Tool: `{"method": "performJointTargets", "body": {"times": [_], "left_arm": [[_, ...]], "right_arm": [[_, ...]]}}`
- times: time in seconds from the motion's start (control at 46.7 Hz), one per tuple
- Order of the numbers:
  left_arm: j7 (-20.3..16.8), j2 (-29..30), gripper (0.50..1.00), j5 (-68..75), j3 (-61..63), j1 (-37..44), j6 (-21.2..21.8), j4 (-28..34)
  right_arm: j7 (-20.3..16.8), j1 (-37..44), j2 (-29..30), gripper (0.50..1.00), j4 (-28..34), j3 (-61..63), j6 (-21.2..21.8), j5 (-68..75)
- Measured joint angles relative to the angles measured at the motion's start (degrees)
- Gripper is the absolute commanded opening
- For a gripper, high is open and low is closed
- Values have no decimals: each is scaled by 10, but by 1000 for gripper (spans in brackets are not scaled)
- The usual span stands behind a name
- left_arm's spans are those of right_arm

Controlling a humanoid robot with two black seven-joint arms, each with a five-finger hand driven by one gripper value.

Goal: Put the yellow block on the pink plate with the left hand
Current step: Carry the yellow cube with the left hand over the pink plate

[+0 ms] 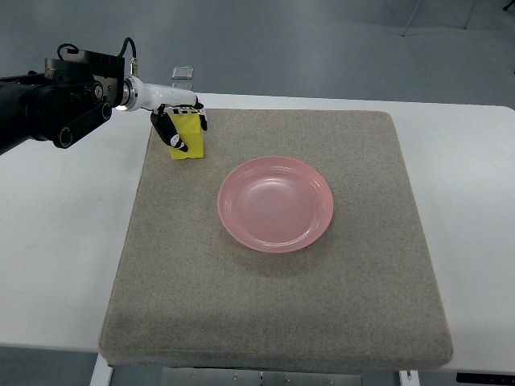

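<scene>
A yellow block (190, 141) stands on the grey mat near its far left corner. My left hand (179, 125) comes in from the picture's left on a black arm and is shut on the yellow block, with dark fingers (170, 130) wrapped over its left and right sides. The pink plate (275, 203) lies empty in the middle of the mat, to the right of the block and nearer to me. The right arm does not show.
The grey mat (273, 305) covers most of a white table (56, 241). A small clear object (183, 73) lies on the floor beyond the table's far edge. A chair's legs (434, 16) show at the top right.
</scene>
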Motion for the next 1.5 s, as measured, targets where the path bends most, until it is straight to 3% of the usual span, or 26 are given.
{"method": "performJointTargets", "body": {"times": [0.579,1.157,1.5], "left_arm": [[1,0,613,-10,-19,-32,6,6],[1,-1,613,1,-42,-72,23,-194],[1,-11,611,38,-42,-78,23,-245]], "right_arm": [[0,0,0,924,0,0,0,0],[0,0,0,924,0,0,0,0],[0,0,0,924,0,0,0,0]]}}
